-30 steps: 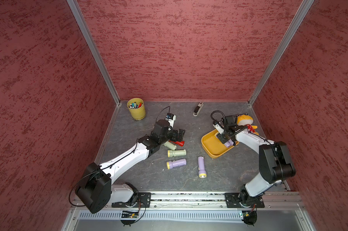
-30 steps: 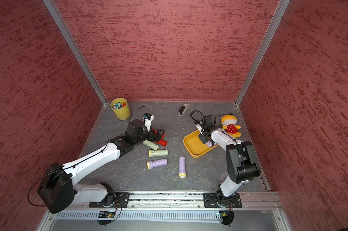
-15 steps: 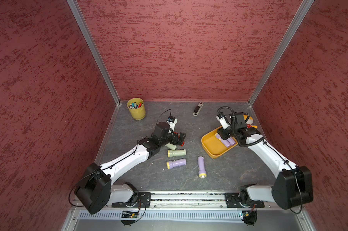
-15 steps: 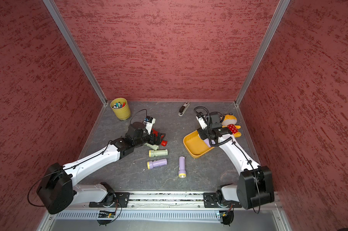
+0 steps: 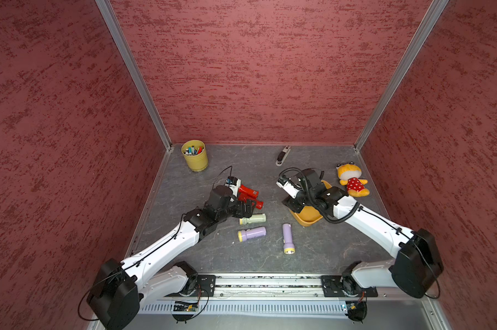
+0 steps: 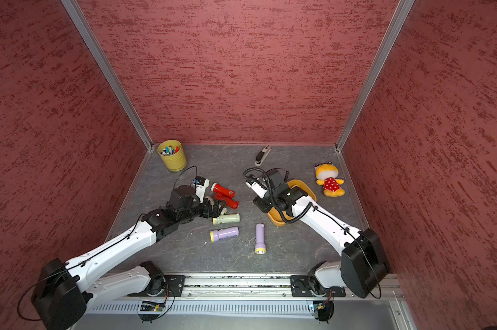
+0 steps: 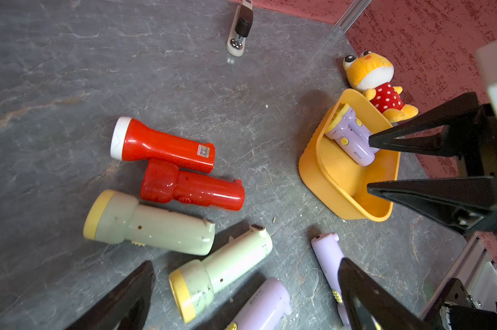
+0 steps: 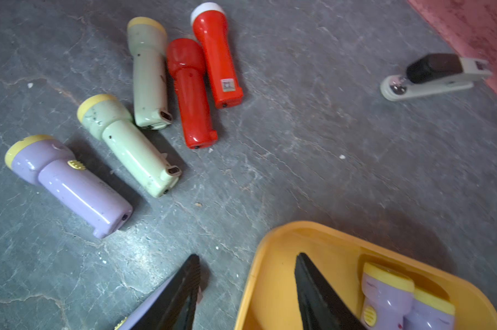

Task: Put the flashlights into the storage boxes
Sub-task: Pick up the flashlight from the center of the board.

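Two red flashlights (image 5: 248, 194) lie side by side on the grey floor, with a pale green one (image 5: 253, 219) and two lilac ones (image 5: 252, 233) (image 5: 287, 237) nearer the front. My left gripper (image 5: 245, 208) hangs open over the second pale green flashlight (image 7: 221, 268), touching nothing. The orange storage box (image 5: 308, 218) holds two lilac flashlights (image 7: 352, 137), which my right arm hides in both top views. My right gripper (image 8: 247, 257) is open and empty, in the air above the box's left rim (image 8: 270, 257).
A yellow cup of pens (image 5: 195, 155) stands in the back left corner. A grey stapler (image 5: 282, 155) lies by the back wall. A plush toy (image 5: 351, 183) sits to the right of the box. Red walls close in three sides.
My right gripper has moved from the box's middle to its left rim, leaving two lilac flashlights inside. My left gripper has shifted slightly forward, off the red flashlights, and stayed open.
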{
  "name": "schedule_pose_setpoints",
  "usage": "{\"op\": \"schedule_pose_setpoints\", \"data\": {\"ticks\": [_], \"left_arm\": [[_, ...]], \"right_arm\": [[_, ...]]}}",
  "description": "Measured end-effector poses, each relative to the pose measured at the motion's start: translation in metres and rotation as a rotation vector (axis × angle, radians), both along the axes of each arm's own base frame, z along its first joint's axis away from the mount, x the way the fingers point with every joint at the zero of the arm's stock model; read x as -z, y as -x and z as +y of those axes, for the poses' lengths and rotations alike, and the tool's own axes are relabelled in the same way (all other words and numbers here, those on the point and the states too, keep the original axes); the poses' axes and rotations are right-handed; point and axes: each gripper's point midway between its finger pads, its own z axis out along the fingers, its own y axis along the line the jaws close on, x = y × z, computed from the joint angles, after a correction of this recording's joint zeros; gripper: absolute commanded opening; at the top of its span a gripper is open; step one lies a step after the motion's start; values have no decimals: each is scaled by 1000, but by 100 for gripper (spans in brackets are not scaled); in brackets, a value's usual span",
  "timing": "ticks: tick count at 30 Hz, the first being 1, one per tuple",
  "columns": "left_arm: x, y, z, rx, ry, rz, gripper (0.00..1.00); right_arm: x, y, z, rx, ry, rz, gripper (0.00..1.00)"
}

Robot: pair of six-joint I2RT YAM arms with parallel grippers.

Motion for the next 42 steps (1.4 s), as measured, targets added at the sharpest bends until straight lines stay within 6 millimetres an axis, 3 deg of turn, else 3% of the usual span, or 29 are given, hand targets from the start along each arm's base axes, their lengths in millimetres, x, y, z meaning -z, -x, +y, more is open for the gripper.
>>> {"op": "schedule_pose_setpoints", "data": {"ticks": [11, 18, 27, 42], "left_arm": [[30, 30, 40, -172, 25, 154, 99], [34, 37, 75, -320, 69, 193, 99], [51, 42, 102, -436, 108, 242, 99], [58, 45, 104, -450, 114, 268, 99]], "right_arm": [[50, 73, 80, -372, 141, 34, 56], [50, 81, 123, -496, 136, -7, 57], [80, 91, 133, -608, 176, 29, 57], [112, 108, 140, -675, 213, 92, 56]]}}
